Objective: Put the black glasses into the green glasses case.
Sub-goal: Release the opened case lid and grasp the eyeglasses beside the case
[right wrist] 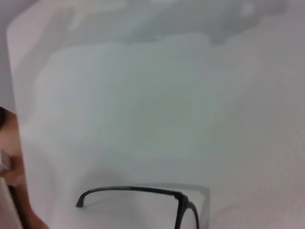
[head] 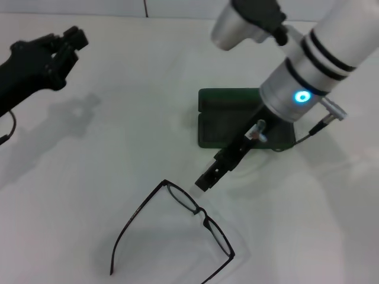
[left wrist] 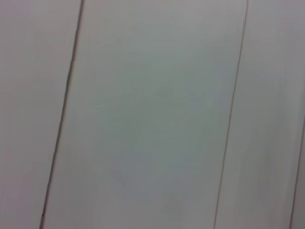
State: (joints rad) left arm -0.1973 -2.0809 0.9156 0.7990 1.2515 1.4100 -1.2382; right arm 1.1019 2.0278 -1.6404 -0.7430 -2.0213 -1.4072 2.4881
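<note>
The black glasses (head: 202, 218) lie unfolded on the white table near the front edge, temple arms pointing toward me. Part of their frame also shows in the right wrist view (right wrist: 143, 191). The green glasses case (head: 220, 127) lies open and flat behind them, partly hidden by my right arm. My right gripper (head: 205, 179) hangs low between the case and the glasses, just above the glasses' far lens, holding nothing that I can see. My left gripper (head: 64, 46) is moving at the far left, away from both.
The white table (head: 106, 154) carries nothing else in view. The silver right arm (head: 308, 65) reaches over the case from the far right. The left wrist view shows only pale panels (left wrist: 152, 114) with thin dark seams.
</note>
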